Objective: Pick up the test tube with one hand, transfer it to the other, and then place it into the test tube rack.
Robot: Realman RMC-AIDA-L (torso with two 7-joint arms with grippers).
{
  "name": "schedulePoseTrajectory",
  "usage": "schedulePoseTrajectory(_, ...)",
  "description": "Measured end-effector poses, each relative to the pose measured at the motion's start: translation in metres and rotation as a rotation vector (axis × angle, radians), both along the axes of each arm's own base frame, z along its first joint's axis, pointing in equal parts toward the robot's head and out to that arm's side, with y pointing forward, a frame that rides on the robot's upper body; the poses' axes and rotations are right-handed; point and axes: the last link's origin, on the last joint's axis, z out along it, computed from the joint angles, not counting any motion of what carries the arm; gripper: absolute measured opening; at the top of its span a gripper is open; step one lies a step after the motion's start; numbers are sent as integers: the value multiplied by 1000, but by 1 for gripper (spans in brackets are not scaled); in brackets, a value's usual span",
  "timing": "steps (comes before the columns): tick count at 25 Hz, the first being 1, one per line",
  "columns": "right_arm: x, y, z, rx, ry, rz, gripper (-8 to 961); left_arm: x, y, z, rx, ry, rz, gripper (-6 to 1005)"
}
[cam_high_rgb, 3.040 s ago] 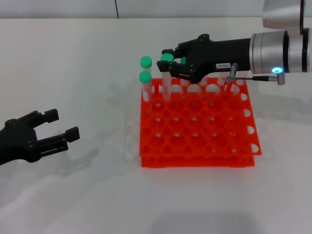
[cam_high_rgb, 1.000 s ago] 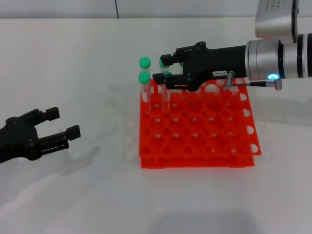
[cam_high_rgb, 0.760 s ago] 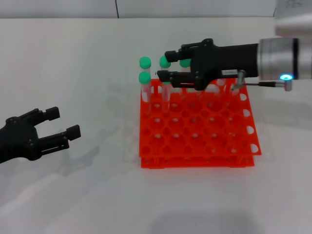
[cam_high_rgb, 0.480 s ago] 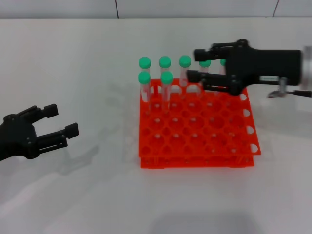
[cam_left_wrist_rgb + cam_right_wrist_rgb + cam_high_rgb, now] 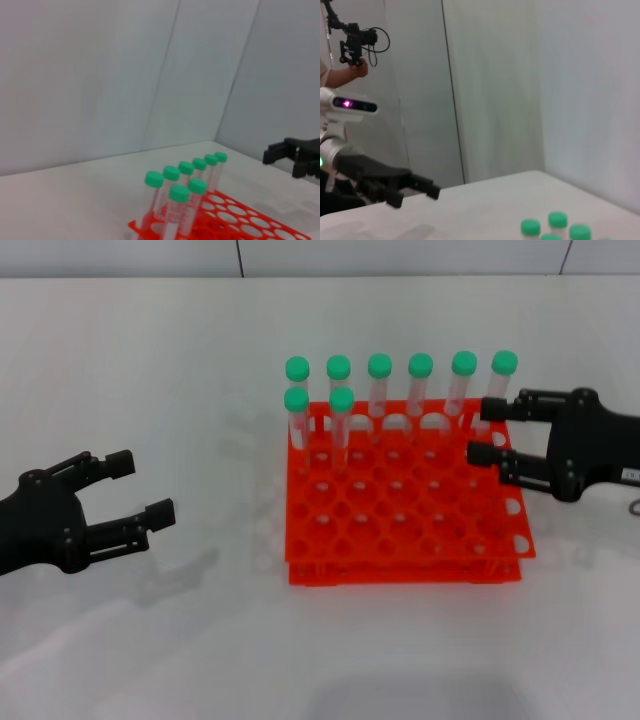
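Observation:
The orange-red test tube rack (image 5: 405,568) stands mid-table and also shows in the left wrist view (image 5: 243,220). It holds several green-capped tubes upright: a full back row and two in the second row. The test tube (image 5: 341,420) is the right one of those two, and it appears in the left wrist view (image 5: 196,188) too. My right gripper (image 5: 479,430), the labelled one, is open and empty over the rack's right edge, clear of all tubes. My left gripper (image 5: 146,487) is open and empty, low on the left, apart from the rack. The right wrist view shows it far off (image 5: 416,196).
The white table (image 5: 180,360) stretches around the rack, with a grey wall behind. In the right wrist view a person's hand holds a small device (image 5: 353,44) in the far background. Green caps (image 5: 557,219) sit at that view's lower edge.
My right gripper has let go of the tube in the second row and drawn back right, off the tubes. My left gripper has shifted slightly right, still open.

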Motion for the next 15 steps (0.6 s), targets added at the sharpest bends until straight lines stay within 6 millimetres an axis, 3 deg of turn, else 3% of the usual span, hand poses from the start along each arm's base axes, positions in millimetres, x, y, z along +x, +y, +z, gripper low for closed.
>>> schedulePoseTrajectory(9,26,-15,-15,-14,-4,-65,590,6,2,-6,-86,23,-65,895)
schedulePoseTrajectory(14,31,-17,-16,-22,-12,-81,821,5,5,-3,-137,8,-87,895)
schedulePoseTrajectory(15,32,-18,-16,-25,-14,-81,821,5,6,-2,-145,6,-90,895)
